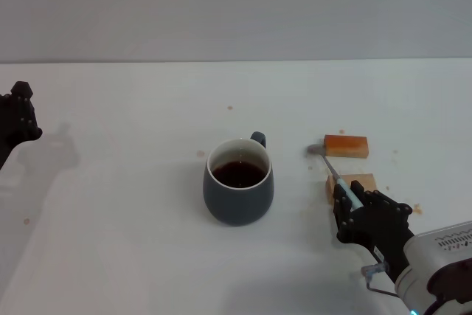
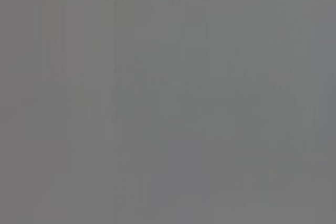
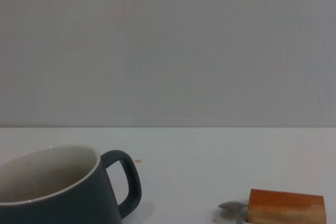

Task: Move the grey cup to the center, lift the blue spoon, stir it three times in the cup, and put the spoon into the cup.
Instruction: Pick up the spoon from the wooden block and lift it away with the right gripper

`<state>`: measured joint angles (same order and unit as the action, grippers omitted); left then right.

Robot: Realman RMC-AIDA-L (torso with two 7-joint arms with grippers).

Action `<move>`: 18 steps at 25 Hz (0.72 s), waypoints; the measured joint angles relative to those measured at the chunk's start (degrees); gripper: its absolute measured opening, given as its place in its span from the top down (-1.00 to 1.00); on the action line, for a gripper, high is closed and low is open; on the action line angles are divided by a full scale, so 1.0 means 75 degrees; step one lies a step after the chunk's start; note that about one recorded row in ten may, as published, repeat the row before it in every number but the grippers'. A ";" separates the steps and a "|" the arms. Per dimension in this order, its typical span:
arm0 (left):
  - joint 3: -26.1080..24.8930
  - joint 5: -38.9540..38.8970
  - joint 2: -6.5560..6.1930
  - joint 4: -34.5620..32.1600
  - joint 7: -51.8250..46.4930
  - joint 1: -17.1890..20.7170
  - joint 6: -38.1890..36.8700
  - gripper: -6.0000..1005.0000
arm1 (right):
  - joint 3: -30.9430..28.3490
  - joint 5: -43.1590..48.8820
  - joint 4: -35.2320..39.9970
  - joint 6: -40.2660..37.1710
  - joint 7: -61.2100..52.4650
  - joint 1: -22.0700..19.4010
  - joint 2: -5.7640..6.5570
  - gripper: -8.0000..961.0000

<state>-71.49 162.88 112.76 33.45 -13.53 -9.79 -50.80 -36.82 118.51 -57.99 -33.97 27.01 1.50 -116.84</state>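
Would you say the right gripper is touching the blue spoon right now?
Touching. The head view shows the right gripper closed around the blue spoon's pale handle, with the spoon's bowl lying beside the far wooden block.

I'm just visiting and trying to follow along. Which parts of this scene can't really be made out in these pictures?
- Left wrist view: a flat grey blur, with nothing recognisable.
- Slim teaspoon with pale blue handle: in the head view the right pincer covers its handle end; in the right wrist view only the metal bowl shows, at the picture's edge.
- Left pincer: cut off by the head view's edge.
- Rounded blue-grey ceramic mug: the right wrist view's edge cuts it off.
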 joint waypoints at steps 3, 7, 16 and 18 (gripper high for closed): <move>-0.0072 -0.0003 0.0017 0.0002 0.0000 0.0008 0.0000 0.99 | -0.0001 0.0036 0.0004 -0.0001 0.0000 0.0002 0.0007 0.50; -0.0090 -0.0004 0.0025 0.0005 0.0000 0.0006 0.0000 0.99 | -0.0012 0.0064 0.0018 -0.0011 -0.0001 -0.0033 0.0005 0.50; -0.0089 -0.0003 0.0008 0.0061 0.0000 -0.0009 -0.0001 0.99 | 0.0002 0.0105 0.0051 -0.0040 0.0003 -0.0074 -0.0016 0.50; -0.0089 -0.0001 0.0003 0.0083 0.0000 0.0001 -0.0001 0.99 | 0.0021 0.0148 0.0017 -0.0089 0.0003 -0.0100 -0.0007 0.52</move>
<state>-72.16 162.88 112.79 34.08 -13.53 -9.78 -50.80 -36.67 119.62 -57.87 -34.63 27.03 0.75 -116.89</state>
